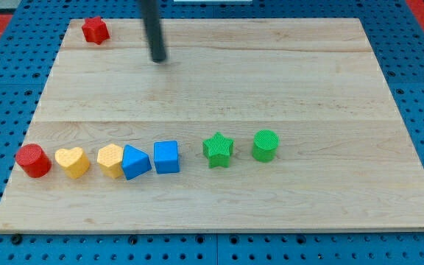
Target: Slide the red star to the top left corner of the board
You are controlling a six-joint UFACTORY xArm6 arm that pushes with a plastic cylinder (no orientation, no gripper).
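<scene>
In the camera view you see the red star (95,30) lying at the top left corner of the bench (308,81). My tip (158,59) sweeps over the wood near the top edge, to the right of the star and apart from it. No jaws exist on this rod, so you have none to judge. Along the bottom edge you find a row: red cylinder (32,160), yellow heart (73,161), a yellow block (110,159) touching the blue triangle (135,162), blue cube (166,156), green star (218,149), green cylinder (266,145).
</scene>
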